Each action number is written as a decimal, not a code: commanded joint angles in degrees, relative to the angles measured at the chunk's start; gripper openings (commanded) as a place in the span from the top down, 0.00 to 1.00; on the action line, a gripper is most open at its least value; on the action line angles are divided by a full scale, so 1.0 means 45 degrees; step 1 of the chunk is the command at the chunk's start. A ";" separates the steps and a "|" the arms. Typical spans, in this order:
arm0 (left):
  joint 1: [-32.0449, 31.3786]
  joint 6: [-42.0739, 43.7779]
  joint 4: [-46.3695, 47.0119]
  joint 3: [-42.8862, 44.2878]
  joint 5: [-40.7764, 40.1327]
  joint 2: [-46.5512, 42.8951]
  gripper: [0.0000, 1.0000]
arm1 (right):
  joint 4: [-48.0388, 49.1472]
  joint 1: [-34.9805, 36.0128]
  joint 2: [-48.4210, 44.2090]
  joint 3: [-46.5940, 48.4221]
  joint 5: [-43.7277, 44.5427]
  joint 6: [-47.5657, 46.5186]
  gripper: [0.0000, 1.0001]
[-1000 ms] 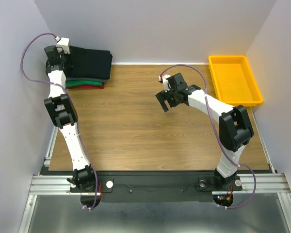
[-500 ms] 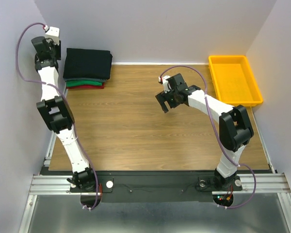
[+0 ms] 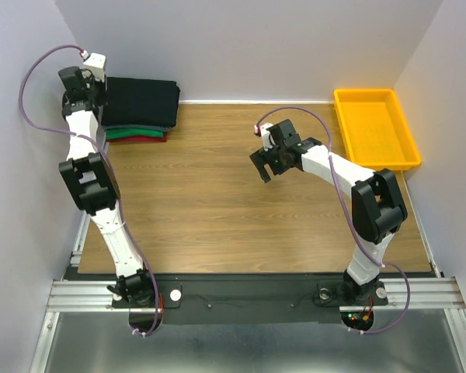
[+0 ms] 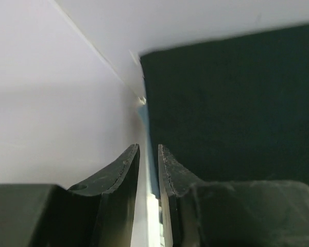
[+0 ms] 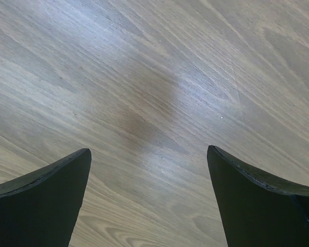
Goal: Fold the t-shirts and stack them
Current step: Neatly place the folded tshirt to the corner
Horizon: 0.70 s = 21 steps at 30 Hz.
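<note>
Narrowed to a slit with nothing visibly pinched between them, the jaws of the left gripper point(image 4: 148, 150) hang at the far-left corner, about 11 o'clock from where the arms are bolted. They sit just beside the left edge of the black t-shirt point(image 3: 144, 101), squeezed between it and the side wall. The right gripper point(image 5: 149, 154) has its jaws spread wide and empty over bare wood a little past the middle of the table point(image 3: 217, 217), toward 1 o'clock.

The black shirt lies folded on top of a pile, with the green t-shirt point(image 3: 132, 134) and the red t-shirt point(image 3: 144, 139) peeking out beneath it along the near edge. Tucking the pile against the back wall appears to be a way of keeping the main surface free for folding. No loose garment is visible on the wood, so the job looks at or near its end.

With its jaws drawn close, the left gripper seems set to nudge or square the pile's edge rather than take hold of cloth. The right arm looks parked clear of the pile. A yellow bin point(image 3: 373, 128) sits at 2 o'clock, well apart from both grippers.
</note>
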 commanded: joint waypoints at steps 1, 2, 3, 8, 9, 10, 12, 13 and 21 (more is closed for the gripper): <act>0.0035 0.0017 0.0275 -0.0658 -0.0365 0.0298 0.68 | 0.0169 0.0022 -0.0621 -0.0171 0.0292 -0.0187 0.00; 0.0035 0.0036 0.0334 -0.0776 -0.0502 0.0338 0.68 | 0.0169 0.0003 -0.0621 -0.0172 0.0312 -0.0188 0.00; 0.0054 0.0056 0.0392 -0.0874 -0.0658 0.0377 0.68 | 0.0169 0.0003 -0.0602 -0.0191 0.0331 -0.0207 0.00; 0.0132 0.0017 0.0412 -0.0895 -0.2140 0.1001 0.70 | 0.0169 -0.0056 -0.0523 -0.0308 0.0331 -0.0246 0.00; 0.0133 0.0017 0.0412 -0.0856 -0.2337 0.1060 0.70 | 0.0169 -0.0056 -0.0543 -0.0308 0.0332 -0.0246 0.00; 0.0152 -0.0003 0.0451 -0.0797 -0.2765 0.1119 0.70 | 0.0169 -0.0056 -0.0562 -0.0328 0.0390 -0.0266 0.00; 0.0171 -0.0022 0.0451 -0.0758 -0.3177 0.1061 0.70 | 0.0169 -0.0075 -0.0582 -0.0328 0.0429 -0.0305 0.00; 0.0172 -0.0119 0.0490 -0.0758 -0.3566 0.0925 0.70 | 0.0169 -0.0095 -0.0621 -0.0328 0.0507 -0.0363 0.00; 0.0152 -0.0861 0.0589 -0.1421 -0.4215 -0.1611 0.50 | 0.0169 -0.0446 -0.1244 -0.0250 0.0937 -0.0247 0.00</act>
